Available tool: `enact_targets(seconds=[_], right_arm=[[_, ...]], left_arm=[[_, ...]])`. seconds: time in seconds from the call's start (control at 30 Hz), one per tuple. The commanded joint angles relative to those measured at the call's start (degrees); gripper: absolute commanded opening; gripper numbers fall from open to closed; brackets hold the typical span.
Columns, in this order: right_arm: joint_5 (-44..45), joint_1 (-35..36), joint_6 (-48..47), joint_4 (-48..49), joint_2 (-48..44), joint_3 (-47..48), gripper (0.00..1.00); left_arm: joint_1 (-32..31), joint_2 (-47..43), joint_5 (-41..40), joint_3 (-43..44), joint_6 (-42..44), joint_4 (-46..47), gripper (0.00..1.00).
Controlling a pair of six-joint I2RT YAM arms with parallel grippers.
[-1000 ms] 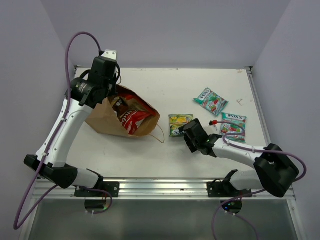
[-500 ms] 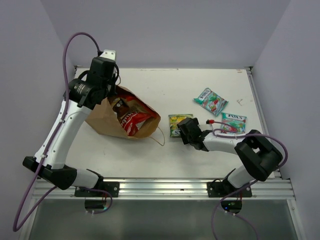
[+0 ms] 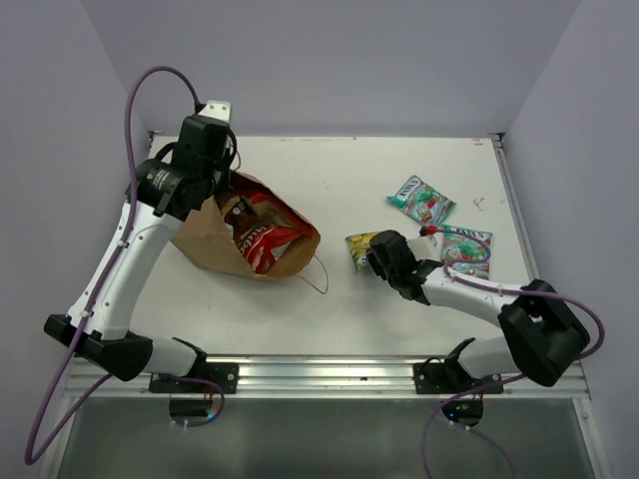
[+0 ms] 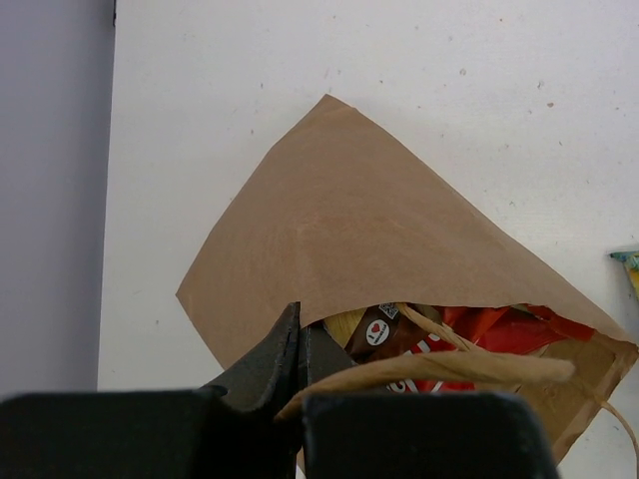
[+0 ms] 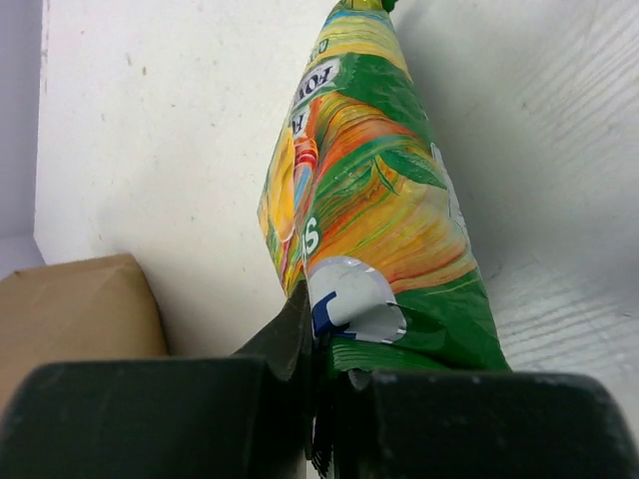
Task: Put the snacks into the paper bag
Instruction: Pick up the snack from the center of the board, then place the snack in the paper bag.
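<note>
Green candy bag (image 5: 369, 220) clamped in right hand (image 5: 312, 344) (tilted).

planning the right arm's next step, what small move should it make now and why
Probably lift the green candy packet and start toward the paper bag: the right end effector is shut on the packet's edge, and the left end effector holds the bag's mouth open.

I've closed my right gripper (image 3: 376, 254), which stood wide open a second ago, onto the edge of the green bag (image 3: 359, 246). The bag lay flat then; now it's pinched up on edge.
</note>
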Motion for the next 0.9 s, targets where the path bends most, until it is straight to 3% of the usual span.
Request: enact_targets(seconds=[0.0, 0.2, 0.4, 0.57, 0.87], right_arm=[[4.96, -0.33, -12.07, -5.77, -7.66, 2.82, 0.0], [0.31, -0.33, -29.99, -9.12, -18.48, 8.96, 0.0], [-13.75, -0.24, -43.89, -11.59, -20.16, 20.05, 0.0], [-27.54, 2.03, -53.2, -10.71, -17.97, 30.75, 0.0], [-32.75, 13.64, -66.3, -11.08, -7.59, 43.52, 0.0]], left_arm=[[0.47, -2.18, 0.31, 0.13, 1.14, 3.64, 0.0], [0.47, -2.01, 2.41, 0.21, 3.08, 4.25, 0.0], [0.38, -1.57, 6.64, -0.4, 3.87, 4.52, 0.0], [0.38, -1.22, 9.09, -0.23, 4.04, 4.34, 0.0], [0.38, -0.16, 12.18, 0.04, 3.61, 3.46, 0.0]])
